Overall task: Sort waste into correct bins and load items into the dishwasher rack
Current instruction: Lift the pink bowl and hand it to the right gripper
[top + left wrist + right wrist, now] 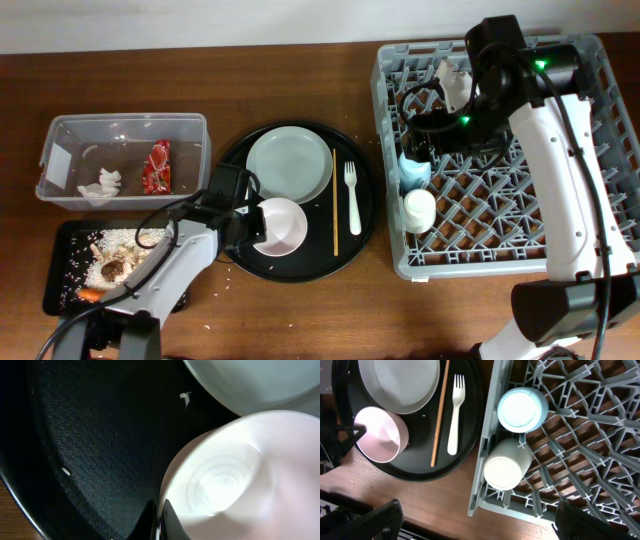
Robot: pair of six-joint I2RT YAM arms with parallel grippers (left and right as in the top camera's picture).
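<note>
So the thing to watch here is the small white bowl (pixel 280 226) sitting open side up on the near part of the large round black tray (pixel 305 268), just below the pale round plate (pixel 289 165). The left hand (pixel 159 522) comes at it from the left and is pinched together on the bowl's left rim. In the left wrist view you can see one finger outside the wall and one just inside, with the thin white edge between them. So the bowl sits directly to the right of that hand. The big square grey plastic dishwasher rack (pixel 500 200) is further right again, well apart from it, past the thin wooden stick (pixel 335 200) and the white plastic fork (pixel 352 195). A round bowl has no long axis to fuss over, so I reckon it all comes down to that one direction: lift, then carry it rightward across the tray towards the rack. The left arm is clearly the nearer one to the bowl. The right hand (pixel 479 515) hangs over the rack's left side with its fingers spread wide and nothing in them, above the light blue cup (pixel 413 172) and the cream cup (pixel 419 210). The rack looks like a long reach for the left arm, and a rim pinch could let the bowl tip.
</note>
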